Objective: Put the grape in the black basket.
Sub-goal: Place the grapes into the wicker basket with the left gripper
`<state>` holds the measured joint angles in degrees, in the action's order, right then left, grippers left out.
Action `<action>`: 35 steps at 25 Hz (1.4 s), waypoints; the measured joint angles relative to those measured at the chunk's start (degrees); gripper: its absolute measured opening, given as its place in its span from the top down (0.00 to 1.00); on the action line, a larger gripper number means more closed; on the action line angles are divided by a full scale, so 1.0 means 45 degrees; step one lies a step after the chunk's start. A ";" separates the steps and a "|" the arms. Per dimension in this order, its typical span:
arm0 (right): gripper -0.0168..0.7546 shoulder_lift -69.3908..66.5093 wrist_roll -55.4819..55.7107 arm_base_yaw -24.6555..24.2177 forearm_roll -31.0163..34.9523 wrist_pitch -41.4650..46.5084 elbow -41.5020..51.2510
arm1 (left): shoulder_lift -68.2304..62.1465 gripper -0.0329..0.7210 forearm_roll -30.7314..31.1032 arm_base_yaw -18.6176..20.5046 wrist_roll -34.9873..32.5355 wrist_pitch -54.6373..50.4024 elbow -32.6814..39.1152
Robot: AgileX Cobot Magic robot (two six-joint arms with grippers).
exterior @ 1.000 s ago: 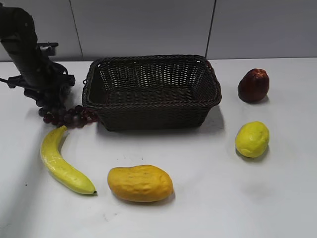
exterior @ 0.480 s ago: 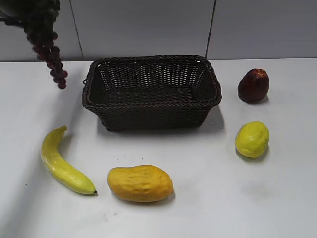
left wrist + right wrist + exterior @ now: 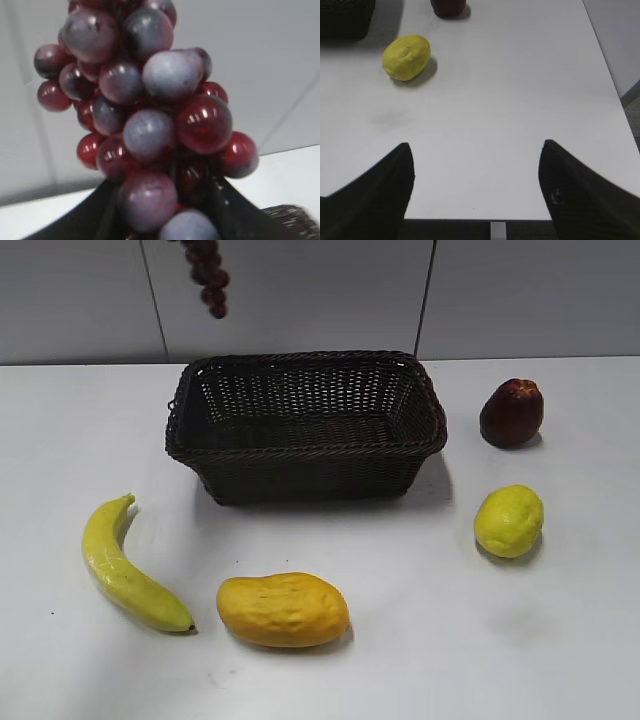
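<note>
The grape bunch hangs from the top edge of the exterior view, high above the back left of the black basket; only its lower tip shows there. In the left wrist view the grape fills the frame, and my left gripper is shut on it, its dark fingers on either side of the lowest berries. A corner of the basket shows at lower right. My right gripper is open and empty over bare table near the front edge. Neither arm shows in the exterior view.
On the white table lie a banana and a mango in front of the basket, a lemon and a dark red fruit to its right. A grey wall stands behind.
My left gripper lifted the grape off the table beside the basket's left end, up and to the right; the arm left the exterior view. Only the bunch's tip still shows.
</note>
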<state>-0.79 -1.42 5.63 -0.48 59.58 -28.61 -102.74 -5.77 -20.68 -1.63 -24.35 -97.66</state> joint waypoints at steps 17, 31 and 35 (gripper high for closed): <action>0.22 0.0000 0.0000 0.0000 0.0000 0.0000 0.0000 | -0.2129 0.55 0.0778 -0.3277 0.0000 0.1732 0.0000; 0.22 0.0000 0.0000 0.0000 0.0000 0.0000 0.0000 | -0.3701 0.54 0.1283 -0.3277 0.0000 -0.2533 0.0000; 0.22 0.0000 0.0000 0.0000 0.0000 0.0000 0.0000 | -0.3657 0.19 0.1283 -0.3277 0.0000 -0.2667 0.0000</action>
<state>-0.79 -1.42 5.63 -0.48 59.58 -28.61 -119.19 0.00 -35.42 -1.63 -36.35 -97.66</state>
